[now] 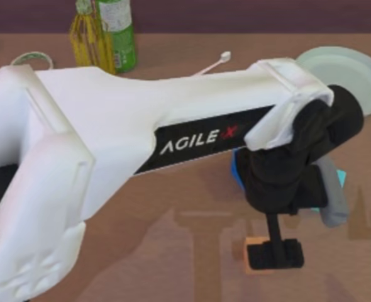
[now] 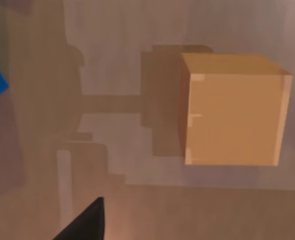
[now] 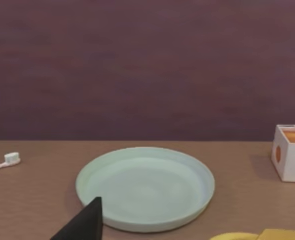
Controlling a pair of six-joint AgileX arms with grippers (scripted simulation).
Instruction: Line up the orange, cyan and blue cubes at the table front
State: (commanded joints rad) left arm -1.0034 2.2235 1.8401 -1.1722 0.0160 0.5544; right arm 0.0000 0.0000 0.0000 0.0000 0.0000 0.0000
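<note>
While the left arm (image 1: 141, 126) stretches across the table (image 1: 173, 251) with "AGILE X" readable on its black side panel, the left gripper (image 1: 275, 253) sits directly over the orange cube (image 1: 256, 241) near the front edge; can't tell its finger gap. Blue cube (image 1: 236, 171) and cyan cube (image 1: 341, 178) peek out either side of the wrist. Green bottle (image 1: 117, 31) has a label, text unreadable. Right gripper faces the pale plate (image 3: 145, 187); its opening can't be judged either.
</note>
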